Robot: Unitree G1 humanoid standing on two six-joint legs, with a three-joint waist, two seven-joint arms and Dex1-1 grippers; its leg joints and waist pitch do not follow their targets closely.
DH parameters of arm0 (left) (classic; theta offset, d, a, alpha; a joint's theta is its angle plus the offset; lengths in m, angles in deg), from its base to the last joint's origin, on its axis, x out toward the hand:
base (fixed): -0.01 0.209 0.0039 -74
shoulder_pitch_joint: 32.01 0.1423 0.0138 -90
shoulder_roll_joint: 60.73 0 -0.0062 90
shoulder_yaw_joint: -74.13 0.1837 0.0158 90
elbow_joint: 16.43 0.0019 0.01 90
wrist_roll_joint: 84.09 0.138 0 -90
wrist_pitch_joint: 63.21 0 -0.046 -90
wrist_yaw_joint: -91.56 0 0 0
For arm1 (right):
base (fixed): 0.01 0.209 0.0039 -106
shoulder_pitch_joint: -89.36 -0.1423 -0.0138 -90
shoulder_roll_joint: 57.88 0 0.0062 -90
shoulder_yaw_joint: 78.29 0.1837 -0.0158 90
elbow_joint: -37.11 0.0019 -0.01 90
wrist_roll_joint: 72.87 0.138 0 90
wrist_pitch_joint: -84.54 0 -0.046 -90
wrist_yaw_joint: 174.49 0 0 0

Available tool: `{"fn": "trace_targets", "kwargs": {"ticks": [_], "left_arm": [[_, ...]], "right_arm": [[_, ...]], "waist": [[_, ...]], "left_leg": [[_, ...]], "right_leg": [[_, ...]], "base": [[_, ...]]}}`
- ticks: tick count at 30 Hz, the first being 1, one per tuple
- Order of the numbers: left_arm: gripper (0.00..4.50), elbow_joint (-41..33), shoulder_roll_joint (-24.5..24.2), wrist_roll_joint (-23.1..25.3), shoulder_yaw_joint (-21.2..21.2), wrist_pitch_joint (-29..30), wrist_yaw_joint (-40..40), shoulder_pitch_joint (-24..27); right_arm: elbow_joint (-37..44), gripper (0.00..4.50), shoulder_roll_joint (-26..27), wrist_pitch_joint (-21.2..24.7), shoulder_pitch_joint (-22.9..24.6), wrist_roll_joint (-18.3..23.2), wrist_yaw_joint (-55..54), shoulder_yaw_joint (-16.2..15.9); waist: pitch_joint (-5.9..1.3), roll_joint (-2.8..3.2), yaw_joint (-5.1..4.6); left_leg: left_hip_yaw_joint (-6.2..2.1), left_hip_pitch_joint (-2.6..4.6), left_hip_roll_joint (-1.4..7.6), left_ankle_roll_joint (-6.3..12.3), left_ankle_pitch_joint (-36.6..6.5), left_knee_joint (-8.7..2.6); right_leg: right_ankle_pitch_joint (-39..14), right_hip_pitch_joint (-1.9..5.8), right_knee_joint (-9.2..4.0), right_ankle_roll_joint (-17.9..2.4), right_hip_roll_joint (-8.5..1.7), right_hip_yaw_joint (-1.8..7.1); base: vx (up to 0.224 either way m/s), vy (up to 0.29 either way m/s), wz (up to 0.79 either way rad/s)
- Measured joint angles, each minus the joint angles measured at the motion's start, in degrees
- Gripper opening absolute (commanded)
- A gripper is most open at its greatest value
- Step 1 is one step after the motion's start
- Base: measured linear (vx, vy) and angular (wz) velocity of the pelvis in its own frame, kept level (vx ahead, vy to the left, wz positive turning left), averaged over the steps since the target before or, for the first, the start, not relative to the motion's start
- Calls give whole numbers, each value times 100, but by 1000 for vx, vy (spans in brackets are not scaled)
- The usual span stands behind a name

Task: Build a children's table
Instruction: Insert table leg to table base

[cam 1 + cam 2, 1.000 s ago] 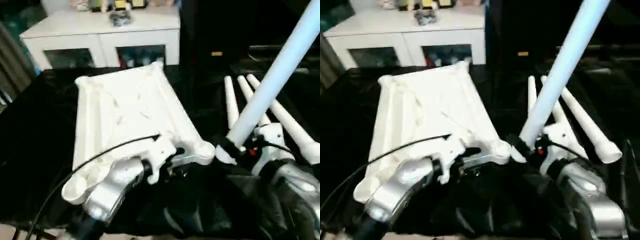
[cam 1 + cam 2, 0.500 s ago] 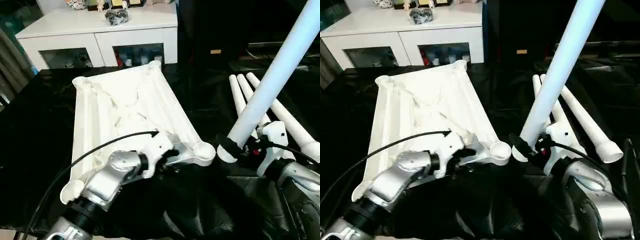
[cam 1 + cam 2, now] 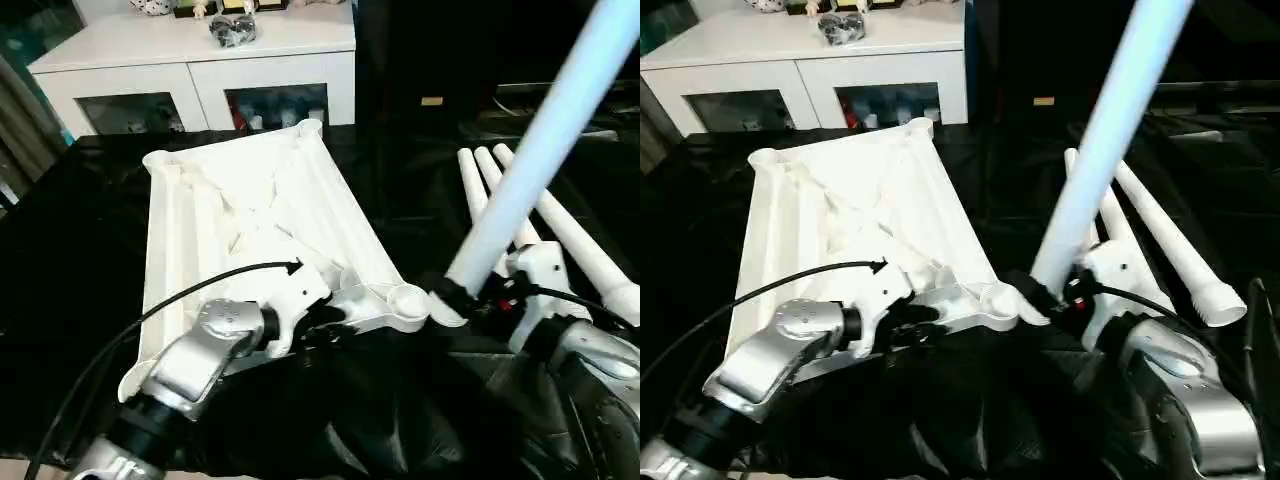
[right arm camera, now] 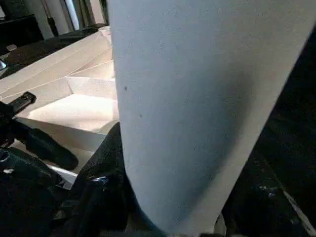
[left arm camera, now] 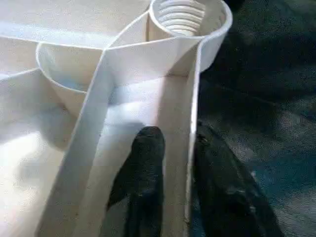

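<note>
Work surface is a table draped in glossy black sheeting (image 3: pixel 60 260), wrinkled and bunched toward the near edge under the forearms. Tabletop (image 3: pixel 250 215) lies upside down on it, ribbed underside up, long axis running away from the robot, round sockets at the corners. Left gripper (image 5: pixel 170 163) is at the near right corner: one black finger inside the rim wall, the other outside on the black sheet side, pinching the thin side wall just short of the threaded corner socket (image 5: pixel 185 15). Jaws nearly closed, wall between them. Right gripper (image 3: pixel 470 300) is clamped around the lower end of one leg (image 3: pixel 540 150), jaws about half apart with the tube filling the gap; leg is tilted, upper end leaning up and away to the right out of frame, flared lower end just beside the near right socket (image 3: pixel 405 298), touching or not I cannot tell. Three spare legs (image 3: pixel 560 235) lie side by side on the black sheet to the right of the tabletop, fanned slightly, flared ends toward the robot. Room behind: white cabinet (image 3: pixel 200 70) with glass doors against the far side, small figures and a dark object (image 3: pixel 232 30) on top, items visible behind the glass. Right of the cabinet the background is dark, with a dark shelf or desk edge and a small yellow tag (image 3: pixel 432 101).
</note>
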Motion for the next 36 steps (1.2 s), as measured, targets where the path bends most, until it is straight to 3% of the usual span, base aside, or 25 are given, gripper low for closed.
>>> {"fn": "trace_targets", "kwargs": {"ticks": [6,13,18,22,24,36], "left_arm": [[33,-68,-89,8,85,-8,-100,-6],[0,-114,-132,8,97,35,-247,-43],[0,-205,-297,-57,84,-94,-422,16],[0,-401,-490,-96,77,-254,-629,204],[0,-462,-528,-101,73,-270,-658,252],[0,-503,-669,-75,47,-397,-715,365]], "right_arm": [[-78,193,-2,0,-213,0,116,-44],[-302,193,-91,25,-485,0,434,-344],[-815,193,-165,81,-937,-51,814,-690],[-1136,193,-154,-28,-1171,-132,1008,-864],[-1189,193,-140,-70,-1227,-152,1070,-933],[-1430,193,-15,-199,-1333,-148,1358,-1171]], "waist": [[0,0,4],[2,-2,-5],[20,-30,-18],[22,-50,38],[21,-54,75],[3,-132,91]], "left_leg": [[2,0,0,0,0,-14],[5,0,1,2,0,-17],[7,0,5,3,1,-18],[11,-20,5,13,6,-17],[12,-33,6,14,7,-13],[52,-13,25,17,13,-5]], "right_leg": [[0,0,-13,0,0,-1],[0,-3,-19,0,0,-1],[0,-16,-17,0,2,-2],[-2,-51,-9,-3,1,-4],[-2,-65,-4,-4,1,-4],[-2,-71,36,-6,1,8]], "base": [[0,0,0],[0,0,0],[0,0,0],[0,0,0],[0,0,0],[0,0,0]]}}
